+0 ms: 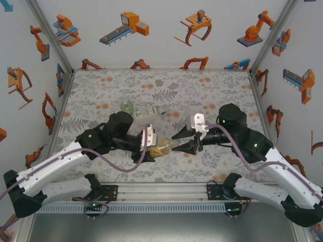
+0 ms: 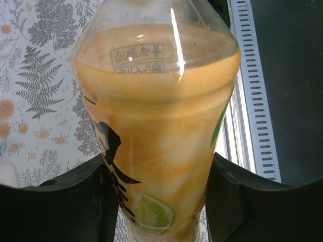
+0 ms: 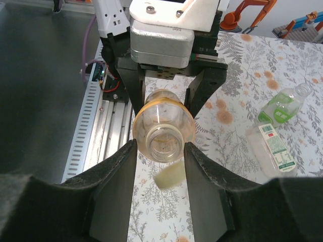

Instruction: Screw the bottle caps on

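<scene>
Over the near strip of the table, my left gripper is clamped on the amber bottle and holds it on its side, above the mat. The neck points across at my right gripper. From the left wrist the bottle reads as clear plastic tinted orange-yellow, with black lettering and a lime slice on its label, pinched between the two dark fingers. From the right wrist I look straight into its open, uncapped mouth.

My right fingers stand apart on either side of that mouth. I cannot tell whether they touch it or grip anything. A pale, blurred bottle cap shows just below the mouth, and I cannot tell whether it lies on the mat.

The slotted rail at the table's near edge runs close beside the work. The clear bottle and the green bottle lie side by side just beyond my left arm. Past them the mat runs open to the back wall.
</scene>
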